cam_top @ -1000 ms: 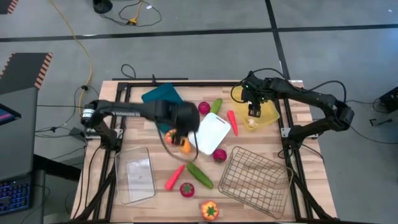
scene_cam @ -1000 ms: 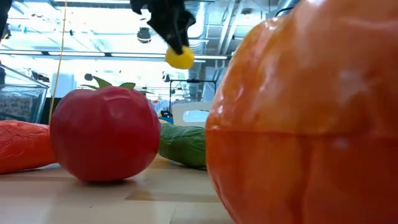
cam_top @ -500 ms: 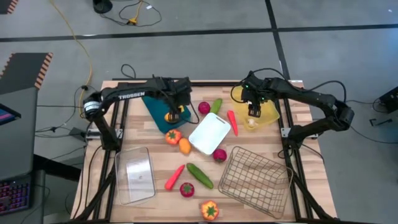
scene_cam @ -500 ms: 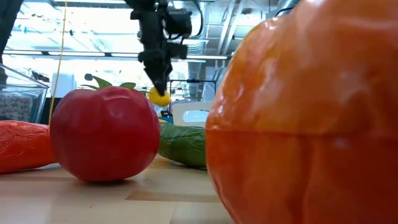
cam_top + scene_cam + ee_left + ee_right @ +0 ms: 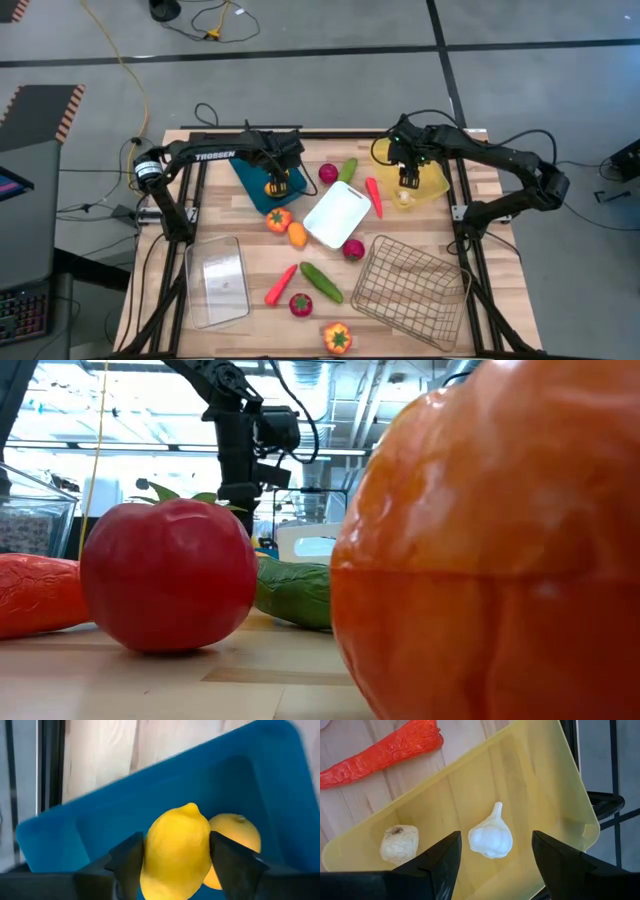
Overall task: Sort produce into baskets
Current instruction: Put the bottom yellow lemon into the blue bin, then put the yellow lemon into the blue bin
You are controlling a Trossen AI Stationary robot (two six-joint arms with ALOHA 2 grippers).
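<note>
Lemon (image 5: 176,851) drop into teal tray (image 5: 252,160) is the step in hand. To do it well: get the lemon low over the tray floor, spread wide enough to free it cleanly, lift straight up so it doesn't roll out or knock the second yellow fruit (image 5: 235,840) lying just behind it.

Left pincer (image 5: 275,186) sits over the teal tray at about 11 o'clock on the desk (image 5: 180,240); its fingers (image 5: 131,862) flank the lemon on both sides, touching or nearly so. Can't tell if it's gripped or already let go.

Right pincer (image 5: 495,865) hovers over the yellow tray (image 5: 432,182) at 1 o'clock, spread and empty, with two garlic bulbs (image 5: 491,837) lying in the tray below it.

Carrots, cucumbers, tomatoes and pepper lie loose mid-desk, unsorted.
</note>
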